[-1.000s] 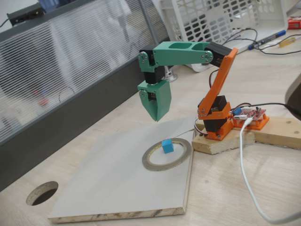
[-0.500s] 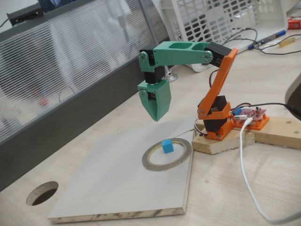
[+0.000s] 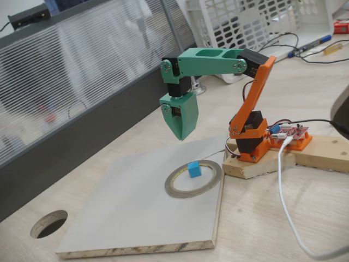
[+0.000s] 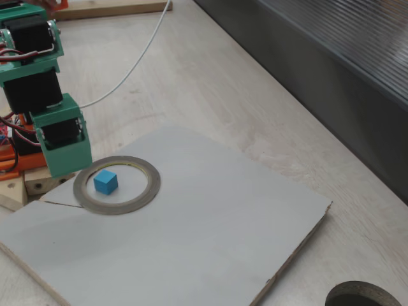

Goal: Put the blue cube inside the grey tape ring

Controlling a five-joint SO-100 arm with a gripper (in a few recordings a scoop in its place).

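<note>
The blue cube (image 3: pixel 193 169) (image 4: pixel 105 182) rests on the board inside the grey tape ring (image 3: pixel 187 195) (image 4: pixel 153 183), toward the side of the opening nearest the arm's base and apart from the band. My green gripper (image 3: pixel 181 136) (image 4: pixel 64 171) hangs well above the ring's far rim, pointing down. Its fingers meet in a point and hold nothing.
The ring lies near a corner of a grey board (image 3: pixel 136 207) (image 4: pixel 191 242). A dark round hole (image 3: pixel 49 224) (image 4: pixel 363 296) sits in the table beyond the board. The arm's orange base stands on a wooden block (image 3: pixel 322 150), with a white cable (image 3: pixel 283 202) trailing beside it.
</note>
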